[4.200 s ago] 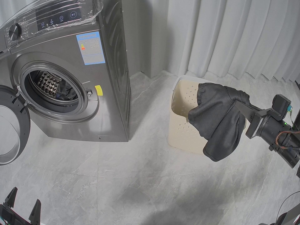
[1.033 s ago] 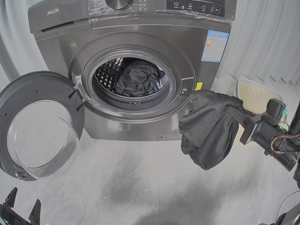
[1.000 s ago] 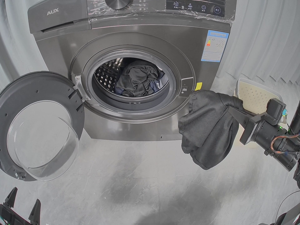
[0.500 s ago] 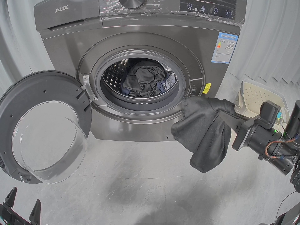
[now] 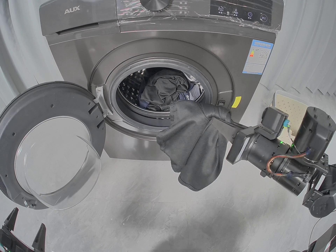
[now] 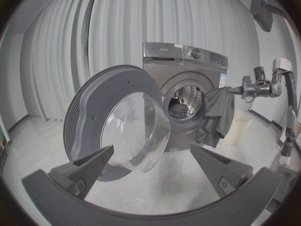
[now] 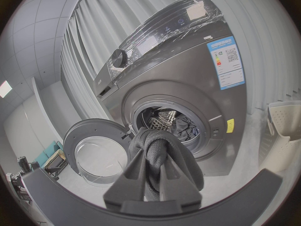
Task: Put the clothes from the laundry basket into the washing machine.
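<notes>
**Dark garment held at the washer's mouth**

The left gripper (image 5: 26, 224) sits low at the near left, well apart from the washer (image 5: 80, 46). Its fingers are spread wide with nothing between them. The door (image 5: 52, 98) stands swung open on the washer's left, and dark clothes (image 5: 164, 88) lie heaped in the drum.

A dark garment (image 5: 192, 147) hangs before the lower right of the opening. Its top fold is level with the rim and the rest droops below the opening. It hangs from the right gripper (image 7: 155, 156), bunched at the fingertips and trailing down beneath them.

In the head view the cloth hides only the fingertips, and one finger shows plainly in front of it. The right wrist view shows both fingers pinching a thick fold between them. The left wrist view, looking across the floor, shows the garment's lower end hanging clear of the floor.

The right arm is stretched out from the right, about level, with its wrist pointing at the opening. The basket (image 5: 290, 105) stands on the floor to the right of the washer, behind that arm.
</notes>
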You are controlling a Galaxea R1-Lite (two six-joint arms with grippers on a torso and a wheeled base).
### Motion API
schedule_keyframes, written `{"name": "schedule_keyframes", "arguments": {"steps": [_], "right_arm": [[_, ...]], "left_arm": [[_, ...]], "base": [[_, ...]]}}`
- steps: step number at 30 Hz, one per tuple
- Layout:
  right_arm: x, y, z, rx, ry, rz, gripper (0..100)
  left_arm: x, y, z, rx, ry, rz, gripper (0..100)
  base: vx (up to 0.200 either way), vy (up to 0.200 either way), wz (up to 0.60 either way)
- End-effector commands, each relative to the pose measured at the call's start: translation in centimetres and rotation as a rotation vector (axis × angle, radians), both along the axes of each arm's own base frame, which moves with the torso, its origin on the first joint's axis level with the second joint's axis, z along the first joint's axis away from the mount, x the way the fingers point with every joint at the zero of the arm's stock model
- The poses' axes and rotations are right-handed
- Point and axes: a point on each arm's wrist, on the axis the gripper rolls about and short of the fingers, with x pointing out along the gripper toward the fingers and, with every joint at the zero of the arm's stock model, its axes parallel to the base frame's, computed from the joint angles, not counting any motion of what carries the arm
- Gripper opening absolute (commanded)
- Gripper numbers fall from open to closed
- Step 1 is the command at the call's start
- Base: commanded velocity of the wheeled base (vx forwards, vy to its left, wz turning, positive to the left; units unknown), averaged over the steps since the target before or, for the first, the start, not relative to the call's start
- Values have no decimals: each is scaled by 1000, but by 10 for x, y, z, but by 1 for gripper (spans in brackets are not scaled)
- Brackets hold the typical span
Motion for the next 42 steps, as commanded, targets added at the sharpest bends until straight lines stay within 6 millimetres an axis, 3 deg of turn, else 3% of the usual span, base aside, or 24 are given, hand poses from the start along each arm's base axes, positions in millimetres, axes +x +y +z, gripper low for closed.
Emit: {"name": "schedule_keyframes", "arguments": {"steps": [1,3,6,10,19,32,42], "right_arm": [[12,32,-11,9,-2,52,0],[17,41,-8,35,-26,58,0],[23,54,-4,73,-60,63,0],[33,66,4,126,-108,61,0],[43,70,0,133,-125,56,0],[46,68,0,131,-126,44,0],[48,70,3,141,-137,42,0]], "left_arm": [[-8,-2,51,-31,-168,-96,100],[-3,-3,63,-23,-141,-166,100],[13,-6,65,-31,-26,-295,100],[54,-10,67,-54,178,-428,100],[118,-28,69,-2,240,-600,100],[153,-54,67,-13,292,-708,100],[182,-70,54,-10,375,-746,100]], "base": [[0,0,0],[0,0,0],[0,0,0],[0,0,0],[0,0,0],[0,0,0],[0,0,0]]}}
